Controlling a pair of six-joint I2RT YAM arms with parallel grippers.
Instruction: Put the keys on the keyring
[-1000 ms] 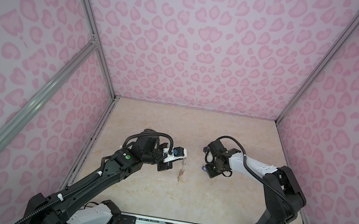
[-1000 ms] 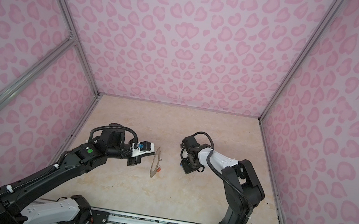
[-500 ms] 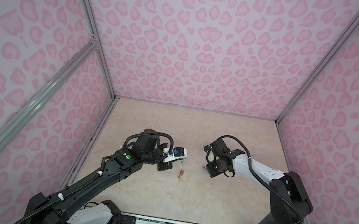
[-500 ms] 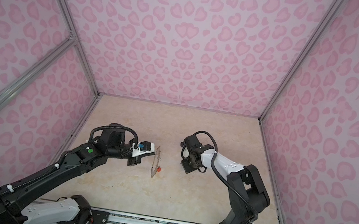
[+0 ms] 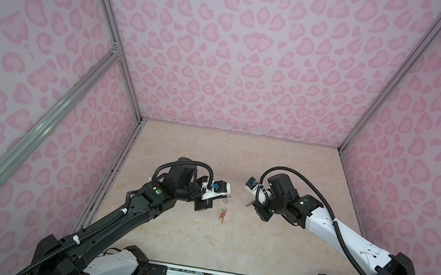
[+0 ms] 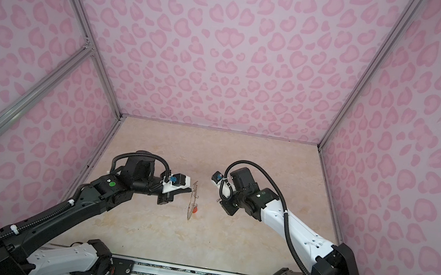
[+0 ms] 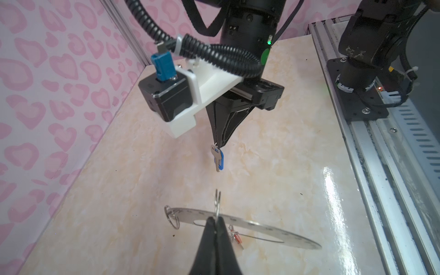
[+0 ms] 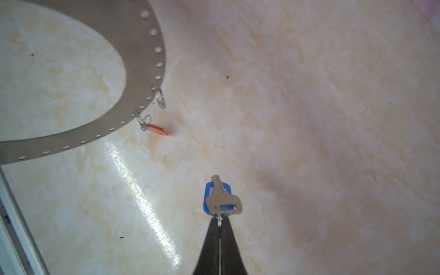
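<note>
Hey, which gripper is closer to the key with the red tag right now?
Left. The left gripper pinches the keyring carrying the hanging red-tagged key; the right gripper holds the blue-tagged key away from the keyring.

Both top views high, looking down on tabletop (image 5: 240, 153), wrist views close, both sharing keyring (image 7: 273, 231)

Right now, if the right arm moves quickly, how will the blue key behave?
Likely swings: the blue key hangs from a thin loop pinched in the shut right gripper, not gripped itself. Probably light: small thin metal plus a plastic tag. It may twist on the loop, making aiming at the keyring fiddly.
</note>
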